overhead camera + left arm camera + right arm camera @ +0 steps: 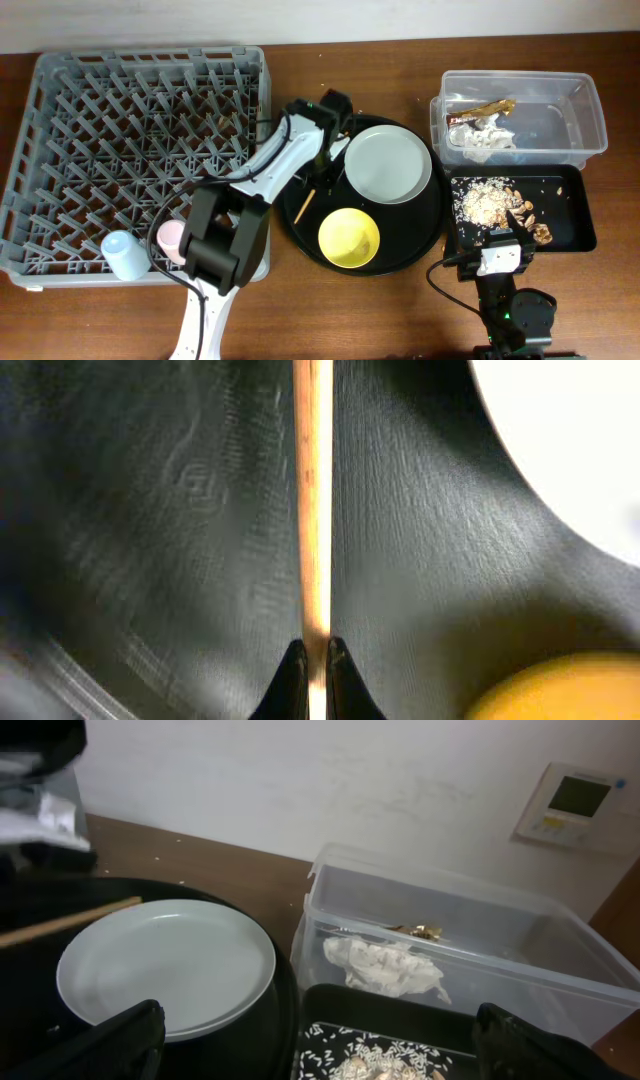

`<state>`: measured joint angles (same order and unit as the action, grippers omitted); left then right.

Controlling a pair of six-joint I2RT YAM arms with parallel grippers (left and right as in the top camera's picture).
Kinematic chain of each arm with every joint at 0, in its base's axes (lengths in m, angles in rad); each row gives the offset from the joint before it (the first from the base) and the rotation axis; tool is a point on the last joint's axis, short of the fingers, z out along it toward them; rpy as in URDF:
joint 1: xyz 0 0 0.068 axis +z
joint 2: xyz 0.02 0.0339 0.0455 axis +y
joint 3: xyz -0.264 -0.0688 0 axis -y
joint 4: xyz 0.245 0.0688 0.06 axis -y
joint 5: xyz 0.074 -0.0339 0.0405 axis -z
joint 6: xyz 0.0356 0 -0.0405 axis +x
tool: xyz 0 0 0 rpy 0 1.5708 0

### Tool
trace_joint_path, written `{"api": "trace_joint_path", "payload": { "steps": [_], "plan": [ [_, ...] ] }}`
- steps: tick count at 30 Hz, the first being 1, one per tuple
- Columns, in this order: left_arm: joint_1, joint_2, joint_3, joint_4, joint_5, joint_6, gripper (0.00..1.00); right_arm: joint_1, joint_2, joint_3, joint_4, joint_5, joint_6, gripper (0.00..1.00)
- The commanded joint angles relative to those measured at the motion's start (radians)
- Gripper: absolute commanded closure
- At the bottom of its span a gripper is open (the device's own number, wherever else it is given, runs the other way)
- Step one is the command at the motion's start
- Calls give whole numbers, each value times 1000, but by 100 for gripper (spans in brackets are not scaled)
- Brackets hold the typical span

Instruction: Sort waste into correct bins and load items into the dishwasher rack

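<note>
At the left of the overhead view, the dishwasher rack (130, 140) holds the blue cup (122, 255) and the pink cup (172, 238), side by side near the middle of its lower edge. The rest of its lattice is bare.

Right of the rack, the left arm reaches up from the bottom edge. The left gripper (314, 665) is low over the round black tray (410, 235), at its upper left. In the left wrist view its jaws are drawn in tight on either side of the chopsticks (312, 510), which run straight up the frame and lie on the tray. It appears to be grasping them.

On the same tray the plate (388, 165) sits at the upper right and the yellow bowl (349, 238) at the bottom.

At the right, the clear tub (560, 115) holds the tissue (482, 138) and the wrapper (482, 108). Below it, the black tray (570, 225) carries the food scraps (488, 200). The right gripper (320, 1055) sits at this tray's lower edge with its fingers (110, 1045) spread wide and nothing between them.

The waste looks sorted, so the step in hand is loading, with the chopsticks the piece being taken. The next move calls for a firm pinch and a lift clear of the tray. Then comes a carry leftward to the rack and a placement where thin sticks will not slip through the lattice. The plate and the yellow bowl are not yet loaded.
</note>
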<state>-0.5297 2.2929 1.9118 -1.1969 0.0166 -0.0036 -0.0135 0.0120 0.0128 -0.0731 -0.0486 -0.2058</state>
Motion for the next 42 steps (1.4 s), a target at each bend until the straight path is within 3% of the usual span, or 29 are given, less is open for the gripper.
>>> {"api": "trace_joint_path", "payload": {
  "steps": [1,3,6,14,16,17,18,26,30,31,32,35,42],
  "plan": [
    [65,-156,219,-124,10,-97,100,-7,-5,-7,-1,1,4,2],
    [164,-229,249,-153,-29,-195,100,-7,-5,-7,-1,1,4,2],
    [263,-227,226,-166,-36,-220,100,-7,-5,-7,-1,1,4,2],
    [295,-226,-166,110,-27,-220,98,-7,-5,-7,-1,1,4,2],
    [295,-243,-140,86,-27,-220,69,-7,-5,-7,-1,1,4,2],
    [295,-258,-116,65,-23,-220,43,-7,-5,-7,-1,1,4,2],
    [295,-282,-81,38,-16,-220,34,-7,-5,-7,-1,1,4,2],
    [286,-574,-2,-89,-8,-220,34,-7,-5,-7,-1,1,4,2],
    [272,-657,-3,-147,100,-220,36,-7,-5,-7,-1,1,4,1],
    [243,-676,-2,-164,98,-186,47,-7,-5,-7,-1,1,4,2],
    [209,-702,-2,-174,61,-179,51,-7,-5,-7,-1,1,4,2],
    [137,-846,-2,-215,-123,-193,50,-7,-5,-7,-1,1,4,2],
    [137,-961,-5,-259,-100,-193,44,-7,-5,-7,-1,1,4,2]
  ]
}}
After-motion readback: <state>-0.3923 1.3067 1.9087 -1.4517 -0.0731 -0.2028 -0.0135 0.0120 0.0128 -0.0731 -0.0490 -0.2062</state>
